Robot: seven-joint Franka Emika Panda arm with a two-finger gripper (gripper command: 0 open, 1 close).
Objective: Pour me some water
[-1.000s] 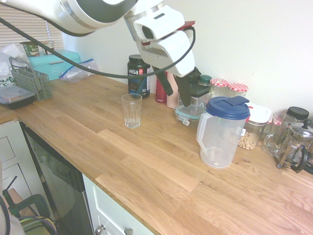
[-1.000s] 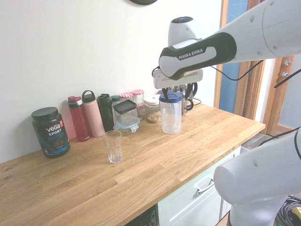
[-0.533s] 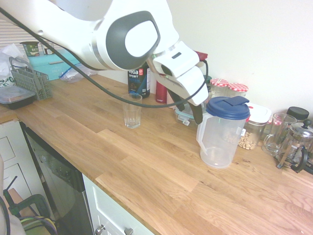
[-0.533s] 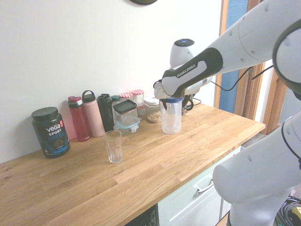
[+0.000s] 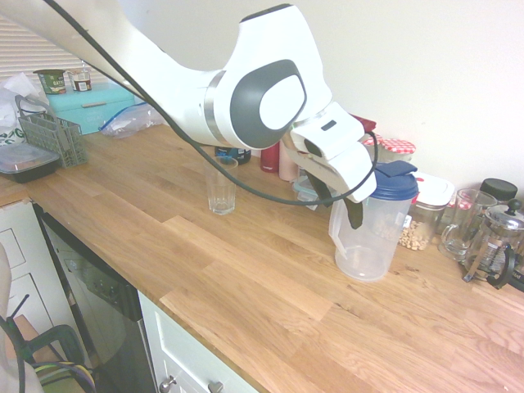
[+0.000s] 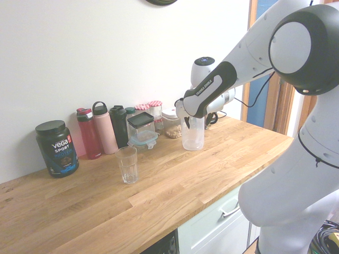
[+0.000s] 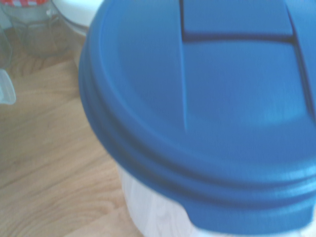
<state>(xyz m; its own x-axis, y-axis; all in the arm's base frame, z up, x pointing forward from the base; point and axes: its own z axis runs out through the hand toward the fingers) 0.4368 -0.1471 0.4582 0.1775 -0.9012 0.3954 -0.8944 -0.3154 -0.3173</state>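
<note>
First exterior view: raised, off the bench's (image 5: 246,286) front edge, facing the wall, arm entering from picture left. Second exterior view: opposite end, looking along the same bench (image 6: 175,185) (arm entering from the right). Both share the pitcher (image 5: 368,237) (image 6: 193,132) and glass (image 5: 220,185) (image 6: 127,164). Wrist view: very close above the pitcher's blue lid (image 7: 207,113), blurred.

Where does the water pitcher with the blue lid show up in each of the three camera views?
First exterior view: pitcher right of centre on the counter, partly behind the claw.
Second exterior view: right of centre, near the wall, behind the arm.
Wrist view: its blue lid fills most of the picture.
Shared landmark: the red-checked jar lid.
</note>
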